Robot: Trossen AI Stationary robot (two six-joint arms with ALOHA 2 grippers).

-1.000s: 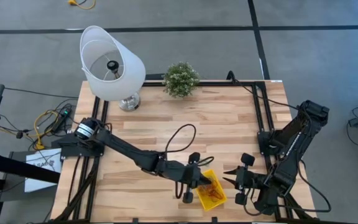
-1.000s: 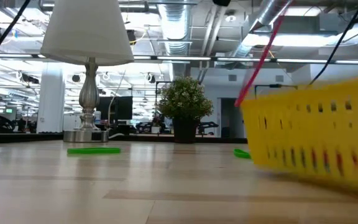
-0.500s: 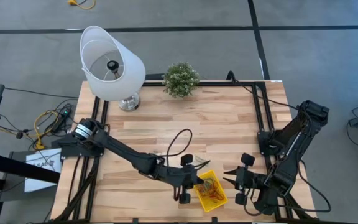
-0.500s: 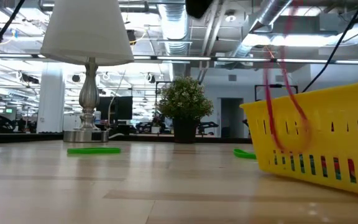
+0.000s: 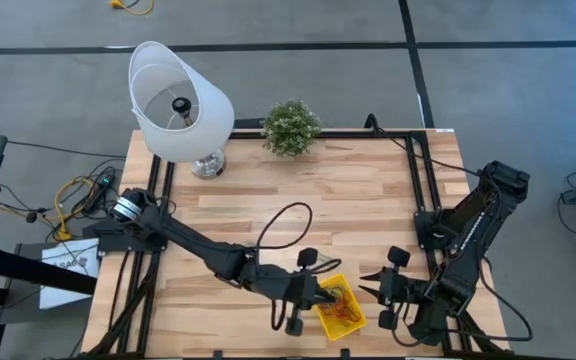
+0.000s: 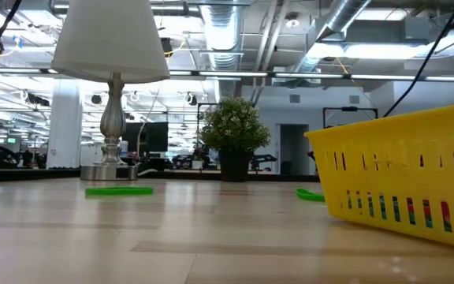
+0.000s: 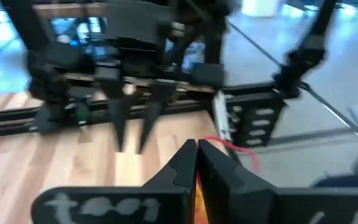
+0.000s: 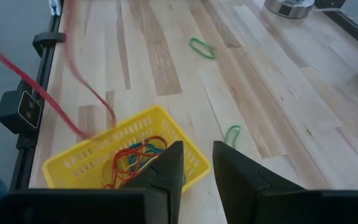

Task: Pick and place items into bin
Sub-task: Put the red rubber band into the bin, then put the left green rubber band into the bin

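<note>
**Red loop strung up beside the yellow bin**

Down at the lower centre of the high view, the left gripper (image 5: 308, 295) sits right at the left edge of the yellow bin (image 5: 353, 322) — and in its own wrist view the two fingers are pressed tight together, tip to tip. Whether anything is pinched between them, the pictures don't settle. A red loop (image 7: 244, 149) shows just past those fingertips, over the table edge.

Switch to the right wrist view: the same red loop (image 8: 39, 90) runs taut from the upper left of the frame down to the bin's rim (image 8: 79, 152), blurred along its length. Inside the bin, a tangle of loops (image 8: 135, 158) — red, orange, yellow, a bit of green.

The right gripper (image 5: 371, 290) waits just right of the bin, well above the table, its fingers parted with a clear gap and nothing in it.

Loose on the wood in that view: one green loop (image 8: 201, 47) near the top centre, another green loop (image 8: 231, 134) just beside the bin. The low view catches a green loop (image 6: 118, 190) lying flat at left, in front of the lamp (image 6: 113, 87), with the potted plant (image 6: 235, 134) mid-frame.
</note>
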